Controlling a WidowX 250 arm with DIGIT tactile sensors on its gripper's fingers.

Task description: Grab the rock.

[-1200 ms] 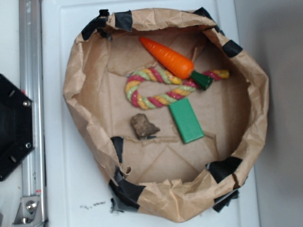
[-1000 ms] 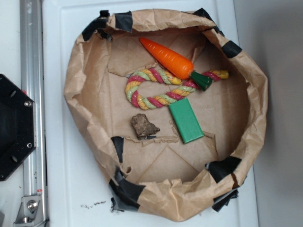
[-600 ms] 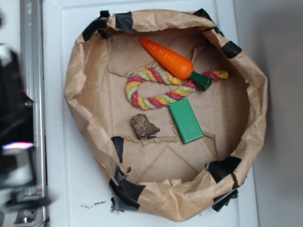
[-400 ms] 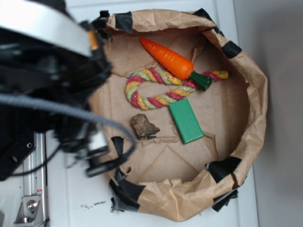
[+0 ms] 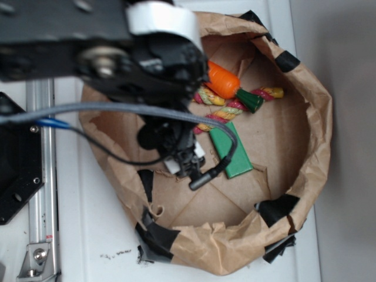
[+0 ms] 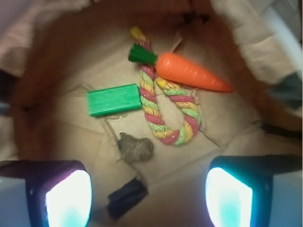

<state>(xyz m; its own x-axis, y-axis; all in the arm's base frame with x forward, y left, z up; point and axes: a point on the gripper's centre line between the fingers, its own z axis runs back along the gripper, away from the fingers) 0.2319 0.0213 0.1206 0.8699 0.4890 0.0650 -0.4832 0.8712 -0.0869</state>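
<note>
In the wrist view the rock (image 6: 136,147), a small rough brown-grey stone, lies on the brown paper floor just ahead of my gripper (image 6: 149,198) and a little left of its middle. My two fingers stand wide apart at the bottom corners, open, with nothing between them. In the exterior view my arm and gripper (image 5: 185,158) hang over the left half of the paper basin and hide the rock.
A flat green block (image 6: 113,100) (image 5: 232,154) lies beyond the rock. A coloured rope (image 6: 161,113) (image 5: 235,106) and an orange carrot (image 6: 191,72) (image 5: 223,79) lie farther in. The crumpled paper wall (image 5: 317,117) rings everything, with black tape (image 6: 127,197) patching the floor by the gripper.
My arm has swung in from the left, over the basin's rim, and now covers the rock in the exterior view. The objects have not moved.
</note>
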